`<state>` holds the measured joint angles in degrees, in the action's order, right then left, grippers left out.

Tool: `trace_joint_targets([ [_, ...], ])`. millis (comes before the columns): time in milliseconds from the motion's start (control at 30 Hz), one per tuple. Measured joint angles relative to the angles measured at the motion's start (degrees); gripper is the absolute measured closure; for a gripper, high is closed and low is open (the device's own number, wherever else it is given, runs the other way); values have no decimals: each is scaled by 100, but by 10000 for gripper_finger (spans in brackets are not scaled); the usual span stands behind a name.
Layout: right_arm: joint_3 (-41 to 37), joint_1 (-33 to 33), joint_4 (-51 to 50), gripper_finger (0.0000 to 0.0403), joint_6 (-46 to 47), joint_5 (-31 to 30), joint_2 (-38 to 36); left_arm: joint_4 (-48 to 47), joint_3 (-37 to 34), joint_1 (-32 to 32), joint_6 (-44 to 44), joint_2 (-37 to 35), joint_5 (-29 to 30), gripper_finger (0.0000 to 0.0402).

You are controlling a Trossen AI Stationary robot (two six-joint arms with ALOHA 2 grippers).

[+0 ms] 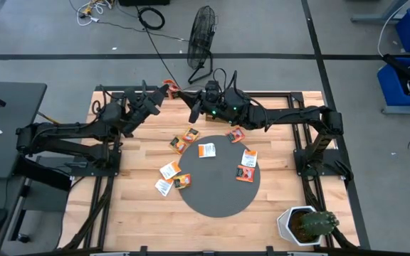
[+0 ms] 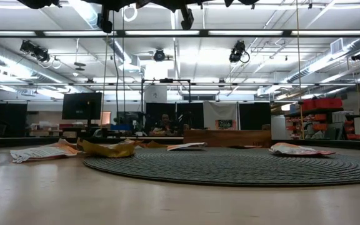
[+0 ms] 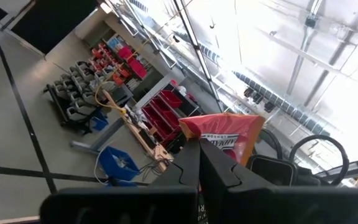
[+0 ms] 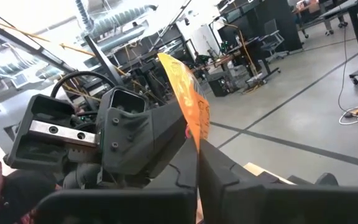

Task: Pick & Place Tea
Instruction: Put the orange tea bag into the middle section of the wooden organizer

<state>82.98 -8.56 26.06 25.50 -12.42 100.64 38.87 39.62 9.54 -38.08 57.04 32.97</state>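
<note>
left end effector [image 1: 164, 89], upper middle of the high frame, is pinching an orange-red tea sachet [image 3: 224, 138] between closed fingers. just right of it, the right end effector [image 1: 188, 104] is clamping the same sachet [image 4: 190, 99] edge-on, raised off the surface [image 1: 141, 213]. lower middle, other tea sachets [image 1: 207, 150] are lying on and beside the dark round mat [image 1: 219, 199]. lower right, a potted cactus [image 1: 306, 225] is sitting.

Bright overhead strip lights; wrist views glare-washed.
</note>
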Motion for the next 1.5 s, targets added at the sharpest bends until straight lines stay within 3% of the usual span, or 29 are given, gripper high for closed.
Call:
trace_joint_targets([
  [267,-2,-6,-234,401,-17,-1,-116,-4,2,-45,576,-11,-39,376],
  [667,-2,-183,-2121,402,-370,246,-855,-159,2,-208,1621,-122,-77,337],
  [900,-2,-364,-4406,403,-376,1320,-1316,-972,73,-208,2054,-166,-1018,303],
  [1000,-2,-390,-5352,403,-370,1943,-1289,-1385,292,-203,2124,-84,-1600,272],
  [1100,-2,-343,-6027,403,-488,2228,-1207,-1927,544,-203,2377,40,-1828,233],
  [1300,64,-241,-6295,403,-503,2416,-1186,-2901,995,-199,2992,427,-2082,168],
  [1500,693,-214,-6912,403,-923,2612,-1000,-2996,1366,-206,3488,1034,-2783,160],
])
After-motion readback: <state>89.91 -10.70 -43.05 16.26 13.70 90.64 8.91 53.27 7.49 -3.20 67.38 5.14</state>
